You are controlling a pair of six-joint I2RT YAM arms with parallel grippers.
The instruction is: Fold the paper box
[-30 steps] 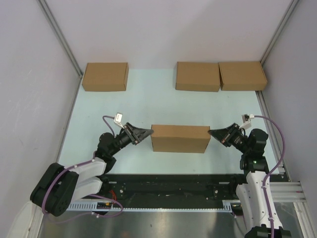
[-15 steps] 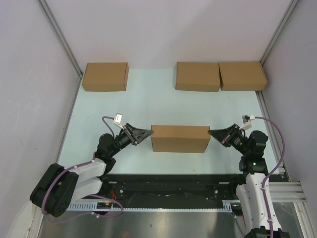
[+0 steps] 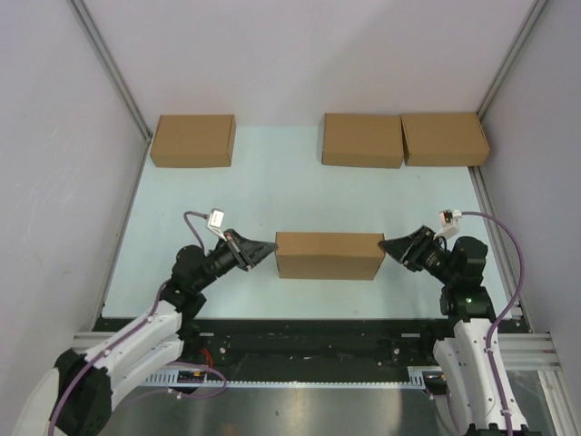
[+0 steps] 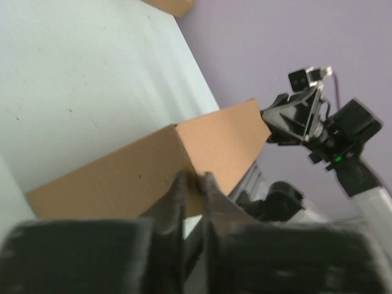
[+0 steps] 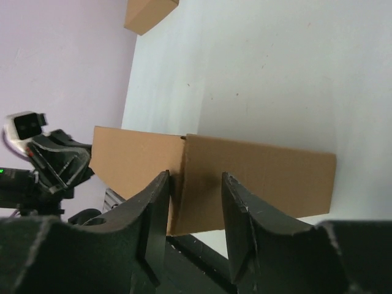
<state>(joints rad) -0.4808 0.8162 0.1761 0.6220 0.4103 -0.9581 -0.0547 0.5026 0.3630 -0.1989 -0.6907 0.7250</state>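
Cardboard, brown, corrugated: one box [image 3: 329, 255], closed into a shallow rectangle. It stands on edge at the middle of the table [image 3: 272, 191], long side facing our bases. We judge the folding all but done.

At its left end, left gripper [image 3: 269, 246], held well above the table and level, tip touching or just beside the end wall. Its fingers [image 4: 174, 205] stand narrowly apart with nothing visibly pinched between them.

At its right end, right gripper [image 3: 388, 245], mirrored. Its fingers [image 5: 153, 208] stand clearly apart, and the box's corner edge shows in the gap. We cannot tell whether they touch it.

We read the facing pose as bracing: one arm at each end keeps the box square and stops it sliding.

Along the far edge, other boxes [image 3: 192, 140] [image 3: 363, 140] [image 3: 445, 138], three in all, well apart from the work and seemingly set aside as finished.
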